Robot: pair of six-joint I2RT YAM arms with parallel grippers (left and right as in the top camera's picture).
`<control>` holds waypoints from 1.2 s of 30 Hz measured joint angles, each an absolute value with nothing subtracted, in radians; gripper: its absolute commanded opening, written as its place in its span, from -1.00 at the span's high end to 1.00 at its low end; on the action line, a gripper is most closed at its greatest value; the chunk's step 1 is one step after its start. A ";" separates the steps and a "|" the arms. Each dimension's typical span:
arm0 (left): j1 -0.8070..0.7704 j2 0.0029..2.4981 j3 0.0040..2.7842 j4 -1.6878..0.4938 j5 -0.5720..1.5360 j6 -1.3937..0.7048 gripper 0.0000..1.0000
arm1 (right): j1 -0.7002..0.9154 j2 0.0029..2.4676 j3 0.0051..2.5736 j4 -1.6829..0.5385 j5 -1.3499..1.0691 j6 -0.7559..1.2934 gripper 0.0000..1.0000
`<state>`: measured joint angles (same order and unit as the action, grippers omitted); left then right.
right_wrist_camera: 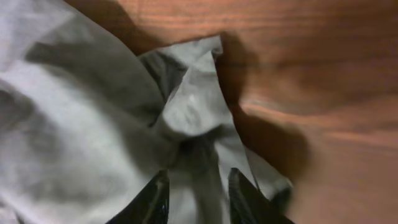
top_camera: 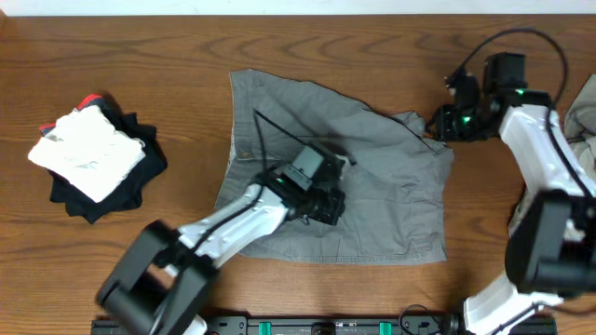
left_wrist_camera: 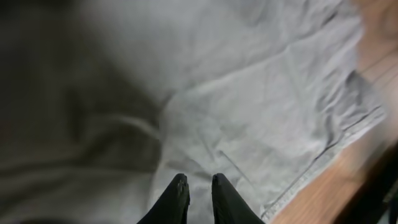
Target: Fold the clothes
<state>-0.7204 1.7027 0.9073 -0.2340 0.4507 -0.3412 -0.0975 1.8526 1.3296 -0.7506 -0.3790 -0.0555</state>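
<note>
Grey shorts (top_camera: 372,186): lay spread on the table (top_camera: 112,56).
Left gripper (left_wrist_camera: 200,190): fingers nearly together, grip unclear.
Right gripper (right_wrist_camera: 198,186): pinched the shorts' corner.

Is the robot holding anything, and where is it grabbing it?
The right gripper pinches the grey shorts at a bunched corner. The left gripper: a hold cannot be told.

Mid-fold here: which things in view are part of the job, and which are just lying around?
In the job: grey shorts, spread mid-table; left pincer over them; right pincer at their corner.
Lying idle: stacked pile, white cloth on black, far left; beige garment at the right edge.
</note>
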 measured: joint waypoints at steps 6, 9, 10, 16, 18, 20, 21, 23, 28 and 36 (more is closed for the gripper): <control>-0.762 1.787 0.907 -0.226 0.450 -0.383 0.67 | -0.097 1.969 1.330 -0.680 -0.416 -0.052 0.18; -0.769 1.791 0.907 -0.226 0.450 -0.391 0.67 | -0.098 1.993 1.330 -0.648 -0.428 -0.052 0.26; -0.769 1.791 0.907 -0.224 0.450 -0.393 0.67 | -0.097 2.001 1.330 -0.637 -0.434 -0.051 0.34; -0.769 1.791 0.907 -0.223 0.450 -0.393 0.67 | -0.098 2.006 1.330 -0.570 -0.457 -0.025 0.97; -0.769 1.791 0.907 -0.223 0.450 -0.393 0.67 | -0.098 2.006 1.330 -0.552 -0.459 -0.017 0.97; -0.769 1.791 0.907 -0.223 0.450 -0.393 0.67 | -0.100 2.006 1.335 -0.554 -0.456 -0.010 0.98; -0.769 1.791 0.907 -0.223 0.450 -0.393 0.67 | -0.103 2.006 1.345 -0.572 -0.447 -0.006 0.98; -0.769 1.791 0.907 -0.224 0.450 -0.394 0.67 | -0.117 2.006 1.389 -0.617 -0.416 0.009 0.98; -0.769 1.791 0.907 -0.225 0.450 -0.394 0.67 | -0.189 1.995 1.602 -0.700 -0.356 0.032 0.98; -0.769 1.791 0.907 -0.225 0.450 -0.394 0.67 | -0.249 1.906 1.811 -0.822 -0.321 0.049 0.31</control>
<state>-0.7689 1.7908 0.9073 -0.2249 0.4503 -0.3939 -0.2493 1.9060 1.8114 -0.8219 -0.3206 0.0490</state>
